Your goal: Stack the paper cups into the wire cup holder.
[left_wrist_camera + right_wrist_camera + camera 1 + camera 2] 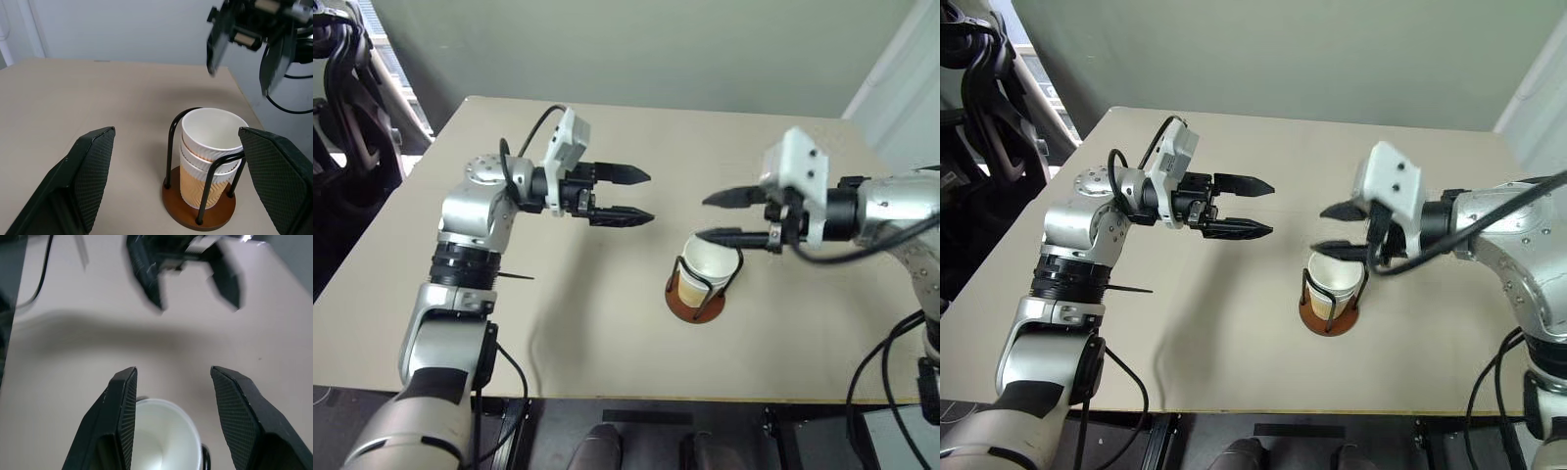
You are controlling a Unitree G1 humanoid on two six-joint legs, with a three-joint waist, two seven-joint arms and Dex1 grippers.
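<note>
The right gripper (722, 217) has its two black fingers apart with nothing between them, well above the cups and clear of the top rim. The left gripper (628, 195) also stands open and empty, level, pointing right, well to the left of the holder and above the bare table (607, 127).

The paper cups (211, 152) are nested one in another inside the wire cup holder (198, 215), which stands toward the near right of the table. In the left wrist view, rolled white rims sit one above the other, so the stack looks complete, and the step in hand reads as a withdrawal.

To do that well, the right fingers, already open and clear of the top rim, need only move away without dipping back down, since a dragged rim or a brushed wire arch could tip the light stack or slide the base.

The cups are white inside, with a tan-orange ribbed wall below the rims. The holder has a round reddish-brown disc and two thin black arches crossing beside the stack; the cups sit upright, seated on the disc.
</note>
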